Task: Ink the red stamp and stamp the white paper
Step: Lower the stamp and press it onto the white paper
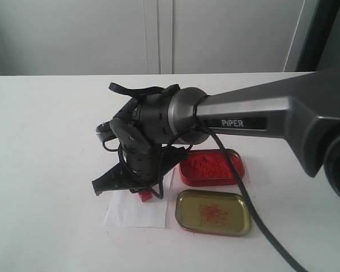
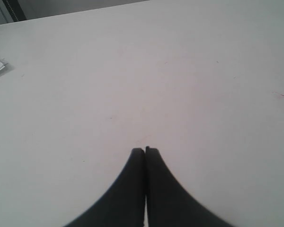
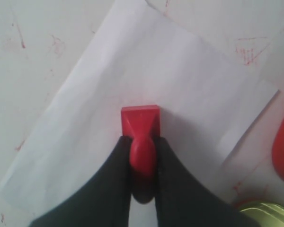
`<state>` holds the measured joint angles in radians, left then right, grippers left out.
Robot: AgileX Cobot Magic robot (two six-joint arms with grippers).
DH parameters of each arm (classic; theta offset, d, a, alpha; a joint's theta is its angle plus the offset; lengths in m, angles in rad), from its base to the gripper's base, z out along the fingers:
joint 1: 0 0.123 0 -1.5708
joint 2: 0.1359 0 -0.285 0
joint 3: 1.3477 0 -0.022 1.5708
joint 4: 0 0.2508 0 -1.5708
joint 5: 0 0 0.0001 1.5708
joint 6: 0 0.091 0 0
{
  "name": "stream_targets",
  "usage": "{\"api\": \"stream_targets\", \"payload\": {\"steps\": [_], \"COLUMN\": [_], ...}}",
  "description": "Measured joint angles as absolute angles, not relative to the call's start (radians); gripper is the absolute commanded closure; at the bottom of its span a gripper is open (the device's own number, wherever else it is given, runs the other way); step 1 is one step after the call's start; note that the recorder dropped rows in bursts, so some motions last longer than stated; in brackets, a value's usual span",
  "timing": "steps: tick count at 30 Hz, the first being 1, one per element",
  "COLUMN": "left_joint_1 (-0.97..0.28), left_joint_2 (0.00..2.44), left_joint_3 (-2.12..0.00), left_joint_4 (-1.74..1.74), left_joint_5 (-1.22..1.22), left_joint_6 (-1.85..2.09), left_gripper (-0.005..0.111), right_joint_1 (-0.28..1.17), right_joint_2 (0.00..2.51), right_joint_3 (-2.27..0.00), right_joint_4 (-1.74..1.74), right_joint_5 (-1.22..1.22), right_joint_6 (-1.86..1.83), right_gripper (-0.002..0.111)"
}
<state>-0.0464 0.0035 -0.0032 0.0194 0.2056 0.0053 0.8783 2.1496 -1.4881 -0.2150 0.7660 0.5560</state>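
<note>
Where the arm (image 1: 243, 113), lettered "PiPER", hides much of the paper (image 1: 133, 215), the right gripper (image 3: 143, 142) pinches the stamp (image 3: 140, 120) standing on it; left gripper (image 2: 145, 152) closed, empty; lid (image 1: 213, 212) motif illegible.

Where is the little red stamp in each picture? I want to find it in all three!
Exterior view: the red stamp is low in the middle, on the right part of the white paper.
Left wrist view: not in it.
Right wrist view: the red stamp is in the middle, its handle pinched between the jaws, over the white paper.
Shared landmark: the white paper, in the exterior and right wrist views.
</note>
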Motion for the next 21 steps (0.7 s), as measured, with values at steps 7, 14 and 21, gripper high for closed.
{"api": "stream_targets", "payload": {"steps": [7,14,21], "left_joint_1": [-0.046,-0.046,-0.046], "left_joint_2": [0.003,0.003,0.003], "left_joint_3": [-0.003,-0.003,-0.003], "left_joint_4": [0.019,0.019,0.019], "left_joint_5": [0.206,0.206,0.206], "left_joint_6": [0.005,0.005,0.005], "left_gripper": [0.107,0.107,0.107], "right_joint_1": [0.878,0.878,0.878], "right_joint_2": [2.137,2.115,2.102], "right_joint_3": [-1.478,-1.471,-1.460], "right_joint_4": [-0.215,-0.215,-0.228], "right_joint_5": [0.751,0.739,0.725], "right_joint_6": [0.556,0.556,0.556], "right_gripper": [0.108,0.108,0.108]}}
